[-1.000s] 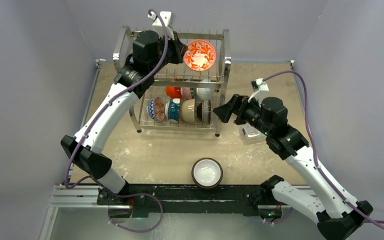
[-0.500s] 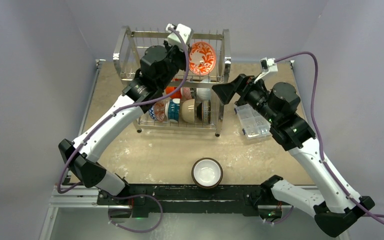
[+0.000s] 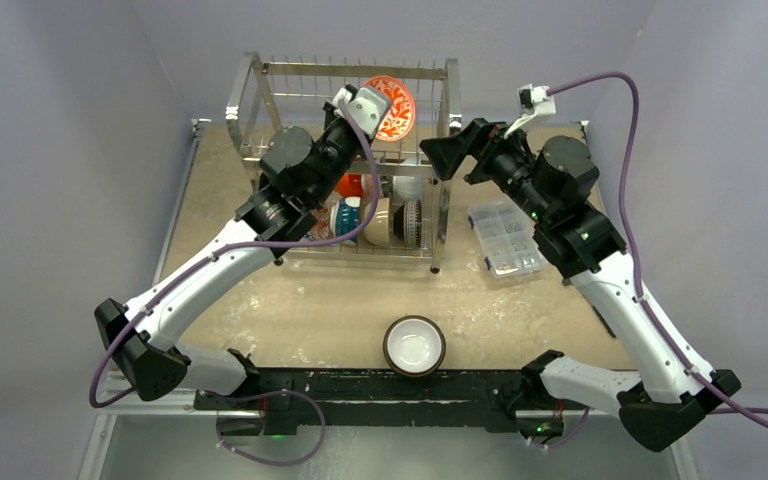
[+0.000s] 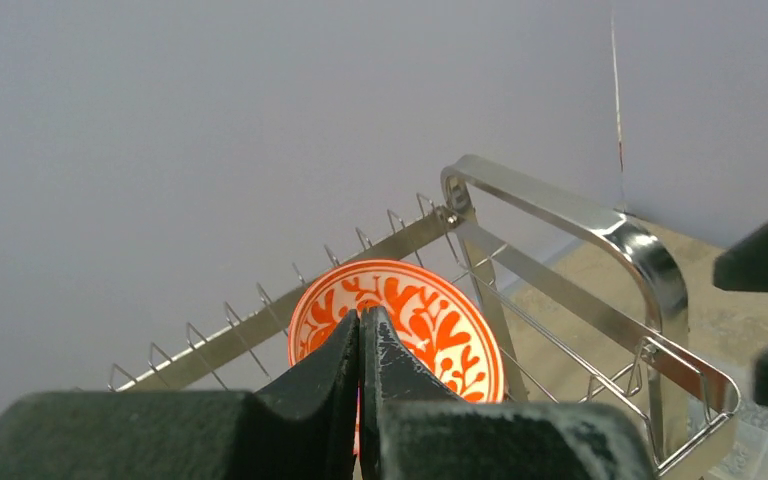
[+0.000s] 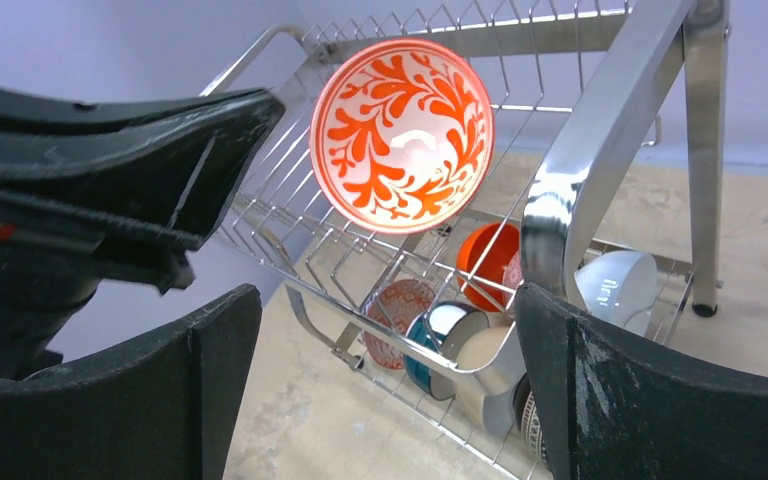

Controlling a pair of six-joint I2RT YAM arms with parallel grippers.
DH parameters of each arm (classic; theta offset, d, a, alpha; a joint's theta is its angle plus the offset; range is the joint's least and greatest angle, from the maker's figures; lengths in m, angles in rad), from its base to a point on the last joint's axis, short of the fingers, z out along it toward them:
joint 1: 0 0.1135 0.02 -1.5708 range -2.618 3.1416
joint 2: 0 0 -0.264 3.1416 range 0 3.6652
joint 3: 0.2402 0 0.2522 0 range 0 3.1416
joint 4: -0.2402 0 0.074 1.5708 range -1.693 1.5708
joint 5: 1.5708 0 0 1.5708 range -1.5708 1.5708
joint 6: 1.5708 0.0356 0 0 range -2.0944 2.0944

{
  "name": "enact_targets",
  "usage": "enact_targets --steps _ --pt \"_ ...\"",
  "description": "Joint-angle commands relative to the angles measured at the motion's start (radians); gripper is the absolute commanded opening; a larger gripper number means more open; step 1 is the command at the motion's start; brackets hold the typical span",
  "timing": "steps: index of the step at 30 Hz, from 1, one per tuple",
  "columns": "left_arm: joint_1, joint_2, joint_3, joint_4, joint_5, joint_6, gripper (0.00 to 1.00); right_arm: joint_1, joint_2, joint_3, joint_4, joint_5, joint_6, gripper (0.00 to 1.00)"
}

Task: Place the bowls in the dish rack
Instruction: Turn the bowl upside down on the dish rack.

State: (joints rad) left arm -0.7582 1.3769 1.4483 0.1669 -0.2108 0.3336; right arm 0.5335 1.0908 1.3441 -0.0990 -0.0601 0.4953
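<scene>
The left gripper (image 4: 360,320) has its fingers pressed together, and the round red-and-white floral ceramic bowl (image 4: 430,330) stands on edge just beyond their tips, on the upper shelf of the tall steel wire dish rack (image 4: 560,205). The right gripper (image 5: 388,300) gapes wide, facing that bowl.

No text, brand, number or sign is legible to us in any view. In the right wrist view, the white bowl (image 5: 615,285) on the lower tier of the dish rack (image 5: 600,150), at about 4 o'clock from the red-and-white floral bowl (image 5: 403,135), carries a small dark mark that may be lettering. It is too small for us to read. The figures on the floral bowl are leaf ornament, not writing.
</scene>
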Motion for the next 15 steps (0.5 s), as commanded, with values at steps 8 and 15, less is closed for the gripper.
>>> enact_targets --steps 8,15 --pt "-0.044 -0.106 -0.12 0.186 0.107 0.12 0.0 -0.005 0.05 0.144 0.023 0.025 -0.07 0.97" --pt "-0.042 -0.044 0.077 -0.034 -0.155 -0.111 0.33 -0.007 0.062 0.158 0.013 0.001 -0.07 0.96"
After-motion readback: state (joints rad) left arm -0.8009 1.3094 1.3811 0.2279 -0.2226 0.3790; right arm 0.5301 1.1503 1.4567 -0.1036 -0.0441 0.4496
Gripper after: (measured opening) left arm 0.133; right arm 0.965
